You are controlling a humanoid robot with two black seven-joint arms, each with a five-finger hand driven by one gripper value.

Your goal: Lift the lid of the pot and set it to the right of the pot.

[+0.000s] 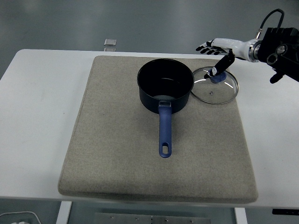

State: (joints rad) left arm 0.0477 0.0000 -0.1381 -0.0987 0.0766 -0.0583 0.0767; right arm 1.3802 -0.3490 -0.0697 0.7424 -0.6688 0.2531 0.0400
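Glass, rimmed in metal, makes up the pot lid (214, 85), which lies flat on the grey mat (117, 154) just to the right of the dark blue pot (165, 85), its rim close against the pot's wall. The placing looks done. Above the lid's far edge hangs the right hand (216, 52), its fingers (204, 47) spread and holding nothing, with one dark finger pointing down toward the blue knob (218, 75); whether it touches the knob I cannot tell. No left arm shows. The lid would likely be light but brittle and slick on its pane, stiff all through, so the knob at its middle is the sensible place to take hold, never the glass. Setting it down gently matters; the soft mat should cushion it and stop it sliding on the white worktop (42, 102). The pot's long blue handle (164, 133) points toward the near edge, well clear of the lid
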